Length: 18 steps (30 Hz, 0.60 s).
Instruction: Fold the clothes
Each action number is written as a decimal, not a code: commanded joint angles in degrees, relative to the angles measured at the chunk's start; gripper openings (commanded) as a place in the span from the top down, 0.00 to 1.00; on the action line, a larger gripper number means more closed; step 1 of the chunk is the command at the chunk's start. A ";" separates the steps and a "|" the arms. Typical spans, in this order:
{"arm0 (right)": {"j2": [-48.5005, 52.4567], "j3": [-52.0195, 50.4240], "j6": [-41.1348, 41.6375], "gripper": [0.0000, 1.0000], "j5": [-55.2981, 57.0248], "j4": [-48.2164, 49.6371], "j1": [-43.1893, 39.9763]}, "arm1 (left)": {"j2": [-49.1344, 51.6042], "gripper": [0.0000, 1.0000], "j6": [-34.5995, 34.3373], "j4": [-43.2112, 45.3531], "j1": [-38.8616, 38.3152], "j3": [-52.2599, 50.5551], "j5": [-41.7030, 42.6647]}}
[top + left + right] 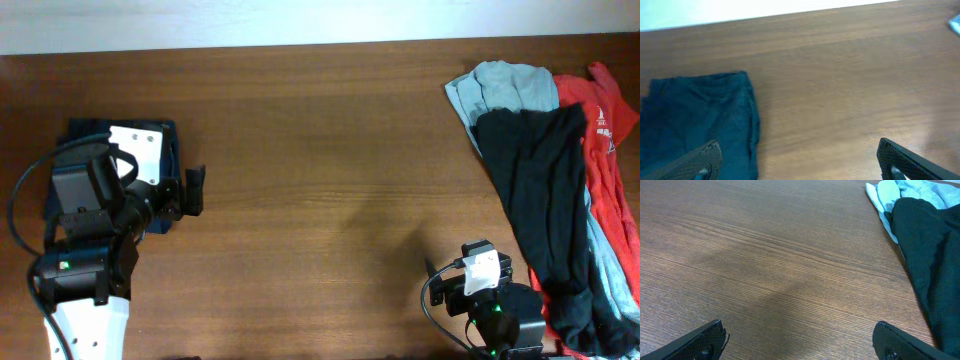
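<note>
The clothes, dark navy shorts [88,132], lie folded into a compact bundle at the table's left side, largely hidden under my left arm in the overhead view. In the left wrist view the folded shorts [695,120] fill the lower left, their right edge lying flat on the wood. My left gripper [800,162] is open; its left finger hangs over the shorts and its right finger over bare wood. In the overhead view the left gripper [193,190] sits over the right edge of the bundle. My right gripper [800,342] is open above bare wood, holding nothing, near the front edge [478,252].
A pile of other garments lies at the right: a long black garment [545,200], a red shirt [610,130] and a light blue piece [505,85]. The black garment [930,255] lies just right of my right gripper. The brown wooden table [330,150] spreads between the arms.
</note>
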 commanded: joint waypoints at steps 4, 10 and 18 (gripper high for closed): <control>-0.26 -0.26 0.00 0.02 0.68 0.24 0.31 | -10.82 0.01 0.74 17.16 0.00 -21.57 -1.22; -0.26 -0.26 0.00 0.01 0.68 0.24 0.31 | -27.26 0.01 -1.40 30.62 0.02 -44.19 0.37; -0.26 -0.26 0.00 0.01 0.68 0.22 0.31 | -53.05 0.01 -5.60 32.44 -0.04 -59.78 0.52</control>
